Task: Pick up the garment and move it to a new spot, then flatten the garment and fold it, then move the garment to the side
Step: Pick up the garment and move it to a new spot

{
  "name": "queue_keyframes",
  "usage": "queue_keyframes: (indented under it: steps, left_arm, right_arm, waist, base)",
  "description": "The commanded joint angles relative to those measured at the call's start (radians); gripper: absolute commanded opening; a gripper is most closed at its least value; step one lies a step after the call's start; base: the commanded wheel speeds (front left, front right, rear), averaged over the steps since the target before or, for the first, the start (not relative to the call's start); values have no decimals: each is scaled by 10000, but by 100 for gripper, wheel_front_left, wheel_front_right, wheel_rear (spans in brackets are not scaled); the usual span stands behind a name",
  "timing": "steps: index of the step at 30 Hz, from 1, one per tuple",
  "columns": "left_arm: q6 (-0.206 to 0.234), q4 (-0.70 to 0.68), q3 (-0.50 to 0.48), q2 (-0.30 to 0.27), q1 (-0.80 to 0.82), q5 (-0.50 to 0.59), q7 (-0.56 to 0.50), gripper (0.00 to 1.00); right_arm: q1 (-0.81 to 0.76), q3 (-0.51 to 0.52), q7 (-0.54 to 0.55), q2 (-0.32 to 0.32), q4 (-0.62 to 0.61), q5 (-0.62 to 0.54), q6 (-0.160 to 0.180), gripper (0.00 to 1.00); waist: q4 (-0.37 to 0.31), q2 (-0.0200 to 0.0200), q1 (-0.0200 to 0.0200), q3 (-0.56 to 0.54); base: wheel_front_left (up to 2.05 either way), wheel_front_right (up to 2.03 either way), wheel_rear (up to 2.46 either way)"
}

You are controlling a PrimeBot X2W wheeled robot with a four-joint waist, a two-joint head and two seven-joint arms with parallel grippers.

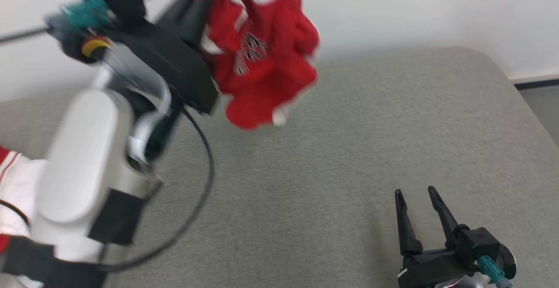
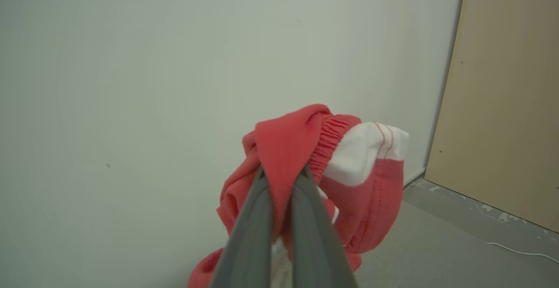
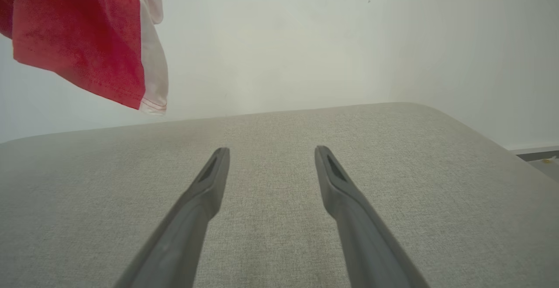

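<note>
Grey bench (image 1: 349,157): left gripper (image 2: 281,173) clamps red/white garment (image 1: 266,74) aloft, just left of centre; right gripper (image 1: 419,196) spread wide. Prob. move step; nxt: lower onto new spot.

Soft cloth garment (image 1: 266,61), matt fingers (image 3: 349,209)

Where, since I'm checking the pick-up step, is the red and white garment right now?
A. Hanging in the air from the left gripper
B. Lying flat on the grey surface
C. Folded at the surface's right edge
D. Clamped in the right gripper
A: the left gripper is shut on a fold of the garment, which hangs above the grey surface; the right gripper is open and empty.
</note>
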State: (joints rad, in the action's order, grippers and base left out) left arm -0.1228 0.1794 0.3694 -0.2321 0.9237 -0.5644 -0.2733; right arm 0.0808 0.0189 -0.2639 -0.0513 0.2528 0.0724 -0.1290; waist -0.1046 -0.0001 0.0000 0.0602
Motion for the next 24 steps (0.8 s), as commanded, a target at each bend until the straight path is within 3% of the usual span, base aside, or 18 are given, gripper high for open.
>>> queue_keyframes:
  steps: [1, 11, 12, 14, 24]
  left_arm:
    - [50, -7, 102, 160, -348, -84, 118, 0]
    - [404, 2050, 978, 1279, -2673, -168, 1207, 0]
    - [439, 2422, 1109, 1357, -2856, -134, 1280, 22]
    - [552, 3039, 1281, 1487, -3017, -34, 1576, 100]
    - [748, 4119, 1490, 1710, -3643, -106, 3313, 100]
  right_arm:
    - [-37, 22, -7, 18, -61, -83, -34, 100]
    - [46, -243, 22, 21, -60, -97, -34, 100]
    - [73, -299, 34, 24, -24, -148, -34, 100]
    - [136, -301, 20, 15, 28, -147, -34, 100]
    - [-108, -189, 3, 18, 244, -36, -34, 100]
  waist:
    - [-518, 1, 0, 289]
    - [-864, 1, 0, 548]
    - [-863, 1, 0, 564]
    - [-838, 1, 0, 595]
    - [-223, 1, 0, 224]
  base:
    - [0, 0, 0]
    - [0, 0, 0]
    - [0, 0, 0]
    - [0, 0, 0]
    - [0, 0, 0]
